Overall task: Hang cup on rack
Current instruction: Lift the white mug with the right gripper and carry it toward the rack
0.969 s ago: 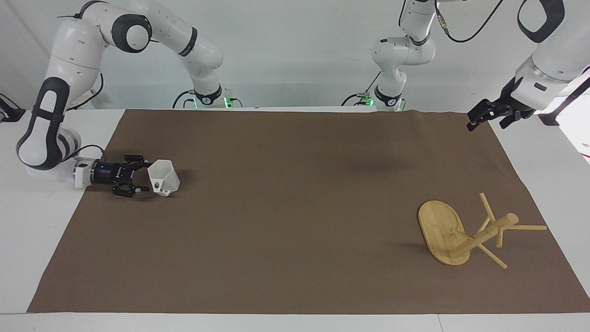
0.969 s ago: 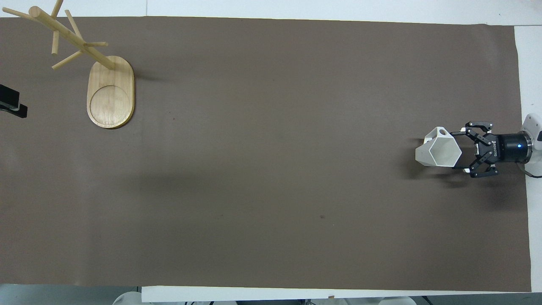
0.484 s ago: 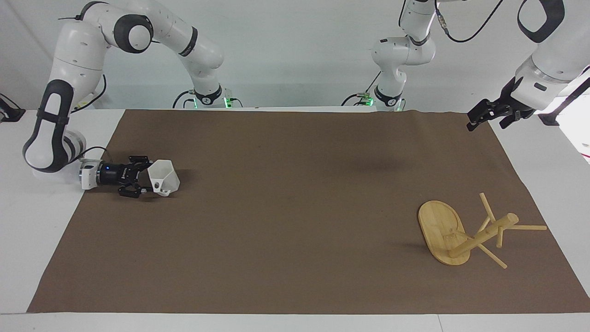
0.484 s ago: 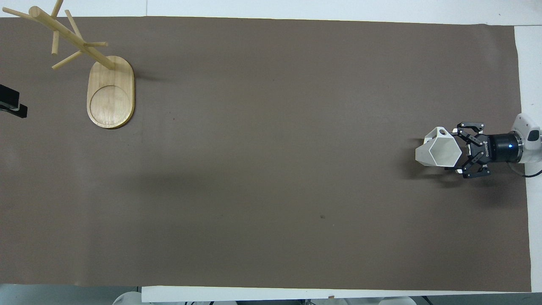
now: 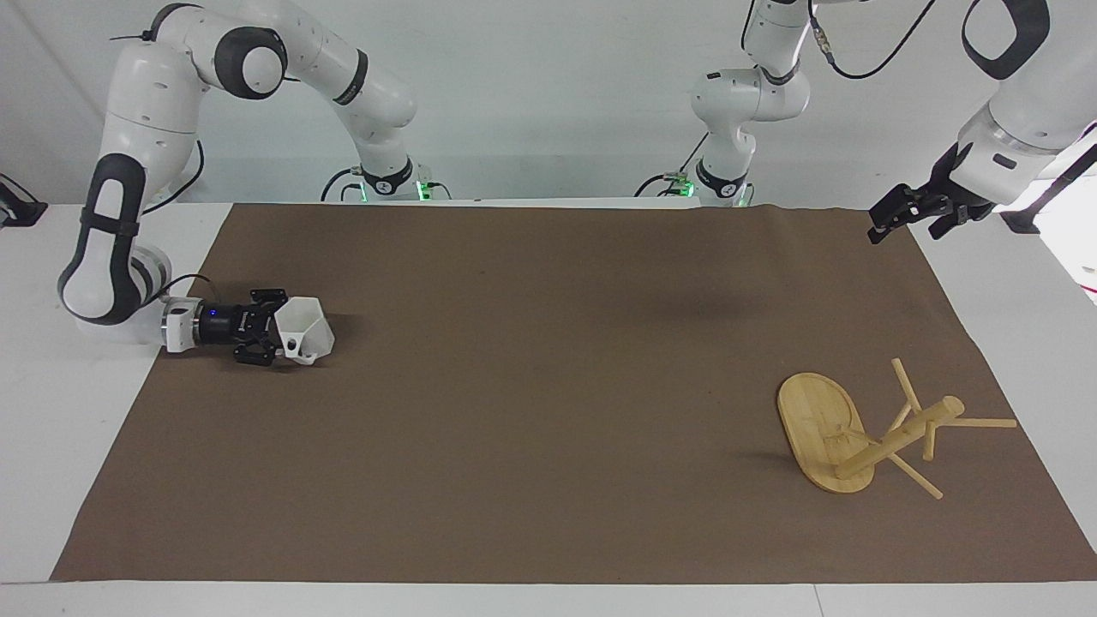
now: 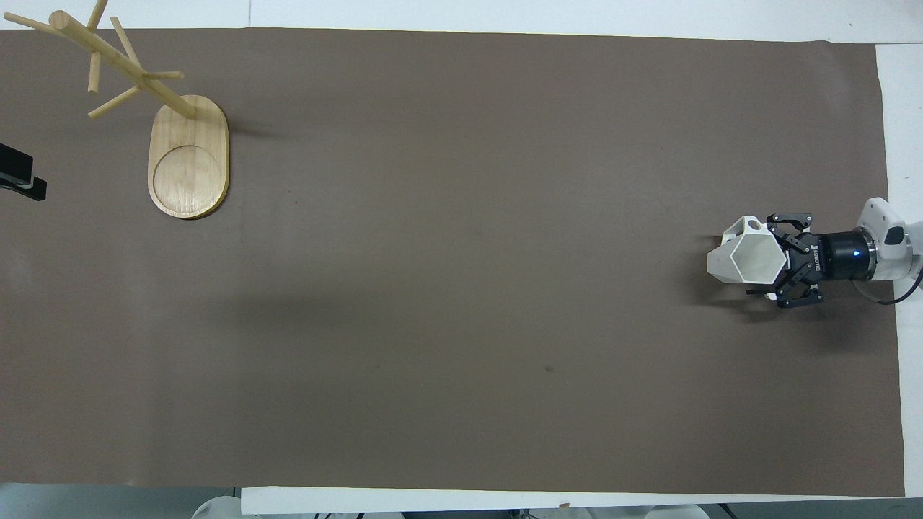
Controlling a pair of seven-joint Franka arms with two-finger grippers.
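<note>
Facing view: my right gripper (image 5: pixel 276 337) is low over the brown mat (image 5: pixel 548 386) at the right arm's end of the table, lying level and pointing along the table toward the left arm's end. Its fingers are spread wide, one on each side of the cup (image 5: pixel 305 330), right up at the cup's wall. I can't tell if they actually touch it. Cup sits on the mat, upright or near it, open hexagonal rim up, handle with the small dark hole facing away from the robots. Not lifted, nothing gripped as far as I see.

My left gripper (image 5: pixel 900 218) hangs in the air over the mat at the left arm's end, about midway along that side, waiting. It is open and holds nothing.

The rack (image 5: pixel 823 433) stands on the mat toward the left arm's end, farther from the robots than the cup and well apart from it. Oval base flat on the mat, post with thin pegs rising from one end of it. No cup on any peg.

Overhead view: right gripper (image 6: pixel 773 260) comes in from the mat's edge at the right arm's end, fingers wide and bracketing the cup (image 6: pixel 746 259). Cup's handle points away from the robots. Rack (image 6: pixel 187 155) is at the other end of the mat (image 6: pixel 461 324), base bare, pegs bare. Only a dark tip of the left gripper (image 6: pixel 18 180) shows at the frame edge, nearer to the robots than the rack's post.
</note>
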